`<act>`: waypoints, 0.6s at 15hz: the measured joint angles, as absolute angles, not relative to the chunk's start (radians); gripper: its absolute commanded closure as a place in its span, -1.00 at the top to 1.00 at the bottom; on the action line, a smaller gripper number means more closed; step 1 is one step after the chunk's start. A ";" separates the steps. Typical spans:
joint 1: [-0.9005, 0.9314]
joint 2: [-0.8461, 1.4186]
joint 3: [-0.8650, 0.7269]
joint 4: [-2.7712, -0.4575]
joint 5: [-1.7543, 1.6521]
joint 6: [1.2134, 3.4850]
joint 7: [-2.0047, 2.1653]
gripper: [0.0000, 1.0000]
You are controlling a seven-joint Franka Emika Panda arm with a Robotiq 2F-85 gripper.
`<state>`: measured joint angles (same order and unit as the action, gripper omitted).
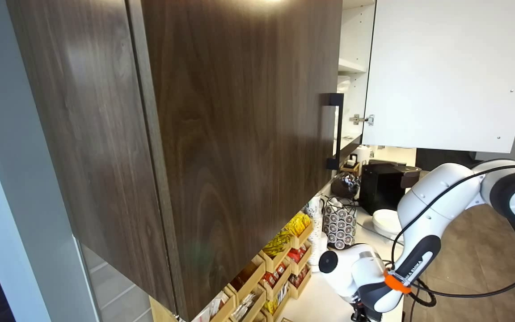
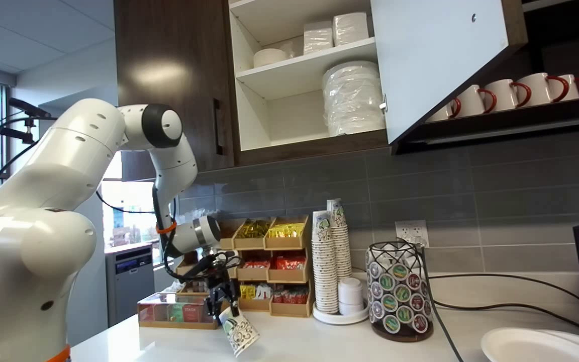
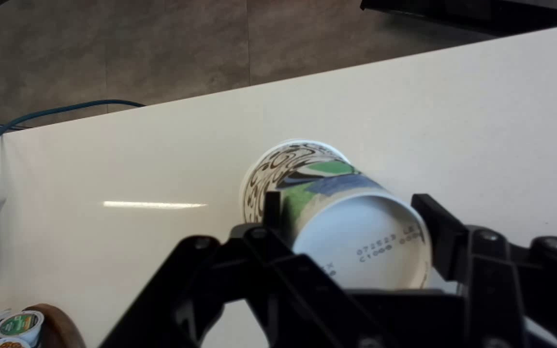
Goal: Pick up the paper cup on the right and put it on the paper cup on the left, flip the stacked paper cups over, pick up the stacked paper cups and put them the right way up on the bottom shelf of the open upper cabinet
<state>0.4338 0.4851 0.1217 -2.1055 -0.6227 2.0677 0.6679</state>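
the claw (image 3: pixel 348 217) is drawn in to the width of the paper cup (image 2: pixel 239 332) and has hold of it. the fingers (image 3: pixel 445 237) stand partly apart, one on each side of the cup, near its base. cup orientation: inverted and tilted, base toward the claw, rim directed downward. the base carries dark printed characters; the sidewall carries dark scrollwork and a green and blue motif. whether a second cup is nested inside cannot be told. whether the rim touches the white surface (image 2: pixel 294 347) below cannot be told.

the white arm (image 2: pixel 78 151) bears an orange band above the wrist, visible in both exterior views.

items standing on the surface: a transparent box (image 2: pixel 179 325) of packets, near the claw; a wooden rack (image 2: pixel 289 243) of sorted packets; beside the rack, two tall columns of cups (image 2: pixel 323 271); next, a wire holder (image 2: pixel 402 335) with coffee pods.

above the surface, well apart from the cup, is the open upper cabinet (image 2: pixel 294 115), its door (image 2: pixel 430 55) swung out. at bottom level, right side, it contains a film-wrapped white stack (image 2: pixel 354 98); the shelf (image 2: pixel 314 61) above carries white packs (image 2: pixel 351 29). adjacent: a dark-brown wood-grain door panel (image 1: pixel 248 134) with a black vertical handle (image 1: pixel 337 129).
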 measured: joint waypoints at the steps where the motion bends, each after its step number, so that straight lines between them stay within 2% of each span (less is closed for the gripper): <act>1: 0.434 0.495 0.120 -2.096 -0.627 2.068 0.672 0.96; 9: 0.434 0.518 0.117 -2.051 -0.632 2.068 0.688 1.00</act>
